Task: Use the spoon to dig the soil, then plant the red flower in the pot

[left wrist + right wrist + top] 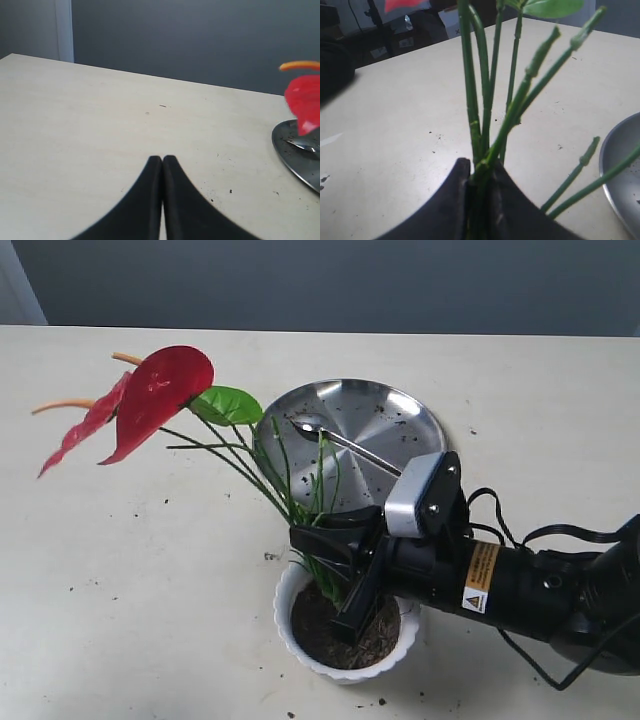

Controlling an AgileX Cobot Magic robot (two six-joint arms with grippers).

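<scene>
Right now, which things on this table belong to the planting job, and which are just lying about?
Job: red flower, stems clamped in the right gripper; pot; soil inside it; spoon.
Lying about: steel plate under the spoon; scattered dark crumbs.

Exterior looks down on table [100, 590]; low wrist views; all share red flower [165, 390]

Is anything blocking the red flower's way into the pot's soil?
Nothing visible. The right gripper holds the flower by its stems right at the soil in the pot; the spoon lies on the plate.
</scene>
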